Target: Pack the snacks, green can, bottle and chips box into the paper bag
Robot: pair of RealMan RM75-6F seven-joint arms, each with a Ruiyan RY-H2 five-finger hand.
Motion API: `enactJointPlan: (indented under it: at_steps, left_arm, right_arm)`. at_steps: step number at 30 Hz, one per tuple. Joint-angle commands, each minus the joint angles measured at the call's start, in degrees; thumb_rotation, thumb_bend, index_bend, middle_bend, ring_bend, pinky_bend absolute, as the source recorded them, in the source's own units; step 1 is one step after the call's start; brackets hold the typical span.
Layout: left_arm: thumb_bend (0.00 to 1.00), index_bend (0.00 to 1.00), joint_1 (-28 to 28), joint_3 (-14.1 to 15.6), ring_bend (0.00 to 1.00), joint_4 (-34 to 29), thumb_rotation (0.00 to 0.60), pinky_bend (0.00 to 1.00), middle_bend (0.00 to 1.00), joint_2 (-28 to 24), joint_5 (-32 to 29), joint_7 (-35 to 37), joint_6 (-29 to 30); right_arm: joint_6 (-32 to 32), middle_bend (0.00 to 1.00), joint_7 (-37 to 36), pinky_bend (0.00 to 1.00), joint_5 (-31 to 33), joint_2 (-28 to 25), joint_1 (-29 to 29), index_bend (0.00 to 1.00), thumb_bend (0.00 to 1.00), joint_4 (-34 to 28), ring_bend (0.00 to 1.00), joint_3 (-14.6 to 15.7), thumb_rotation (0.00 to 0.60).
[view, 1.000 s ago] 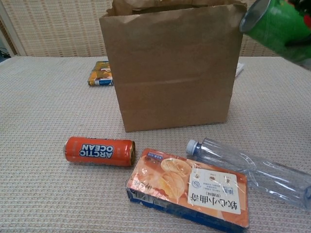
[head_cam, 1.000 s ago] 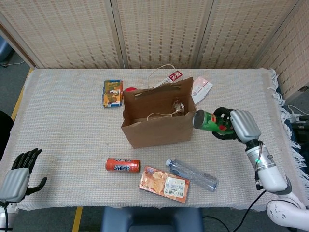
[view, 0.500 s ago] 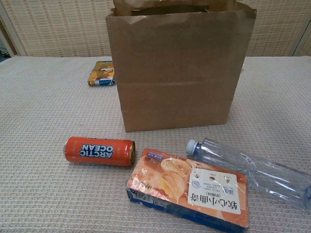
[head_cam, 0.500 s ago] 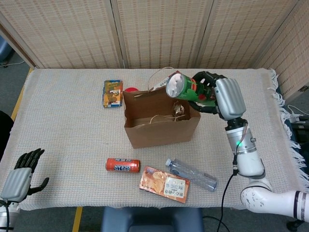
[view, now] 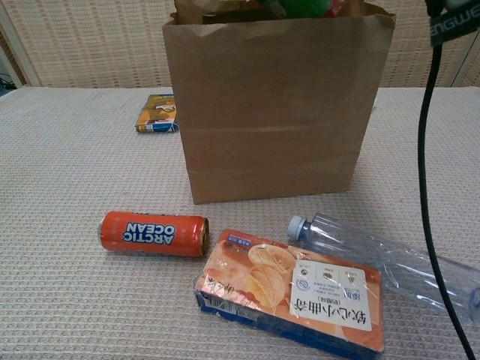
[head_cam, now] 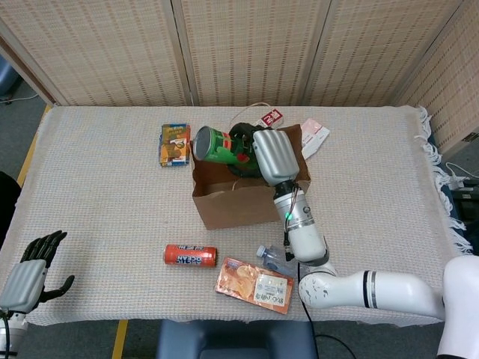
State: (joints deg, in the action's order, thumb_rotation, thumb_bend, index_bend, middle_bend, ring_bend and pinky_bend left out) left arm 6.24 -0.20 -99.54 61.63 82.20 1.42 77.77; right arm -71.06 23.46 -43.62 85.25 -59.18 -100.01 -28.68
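Wrapping the green can [head_cam: 213, 144], your right hand's fingers [head_cam: 241, 142] hold it sideways over the paper bag [head_cam: 247, 196] mouth. Left hand [head_cam: 30, 268] idles, fingers spread and holding nothing, by the table [head_cam: 97, 209] edge. Next I'd lower and let go inside.

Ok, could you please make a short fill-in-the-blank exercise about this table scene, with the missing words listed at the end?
1. The right robot hand holds the ____ can over the open paper bag.
2. The orange can lies on its ____ in front of the bag.
3. The clear bottle lies beside the flat orange ____.
4. The left robot hand holds ____.

Missing words: green; side; box; nothing
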Motion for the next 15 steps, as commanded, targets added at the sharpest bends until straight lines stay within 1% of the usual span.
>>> enactJointPlan:
  at_steps: [1, 3, 5, 7, 10, 12, 15]
  left_arm:
    - [0.33, 0.00, -0.02, 0.01, 0.00, -0.05, 0.600, 0.01, 0.00, -0.06, -0.08, 0.03, -0.02]
    - [0.33, 0.00, -0.04, -0.01, 0.00, -0.07, 0.600, 0.01, 0.00, -0.07, -0.12, -0.04, 0.04]
    - [0.33, 0.00, -0.11, 0.02, 0.00, -0.12, 0.600, 0.01, 0.00, -0.06, -0.14, -0.18, 0.14]
    - [0.33, 0.00, -0.14, 0.00, 0.00, -0.09, 0.600, 0.01, 0.00, 0.02, -0.15, -0.49, 0.26]
    - [0.33, 0.00, -0.20, -0.04, 0.00, -0.09, 0.600, 0.01, 0.00, 0.17, -0.33, -0.96, 0.41]
    - [0.33, 0.00, -0.23, -0.10, 0.00, -0.12, 0.600, 0.01, 0.00, 0.27, -0.45, -1.30, 0.51]
    - [0.33, 0.00, -0.35, -0.18, 0.00, -0.14, 0.600, 0.01, 0.00, 0.48, -0.56, -1.97, 0.86]
  right_arm:
    - [3.17, 0.33, 1.00, 0.41, 3.37, -0.60, -0.42, 0.12, 0.18, -1.17, 0.21, 0.99, 0.600]
    - [3.30, 0.23, 0.98, 0.32, 4.13, -1.48, -0.18, 0.02, 0.13, -2.11, 0.12, 0.55, 0.600]
    - [2.72, 0.17, 0.70, 0.26, 4.63, -2.80, 0.40, 0.00, 0.11, -3.45, 0.08, -0.26, 0.600]
    - [2.01, 0.15, 0.09, 0.24, 4.78, -4.68, 1.41, 0.00, 0.10, -5.23, 0.07, -1.12, 0.600]
    - [0.91, 0.15, -1.00, 0.24, 4.43, -8.03, 3.58, 0.00, 0.10, -8.21, 0.07, -1.89, 0.600]
    - [0.40, 0.15, -1.54, 0.24, 4.09, -10.42, 5.29, 0.00, 0.10, -10.28, 0.07, -1.84, 0.600]
    - [0.26, 0.15, -3.40, 0.24, 2.51, -15.05, 9.09, 0.00, 0.10, -14.33, 0.07, -0.87, 0.600]
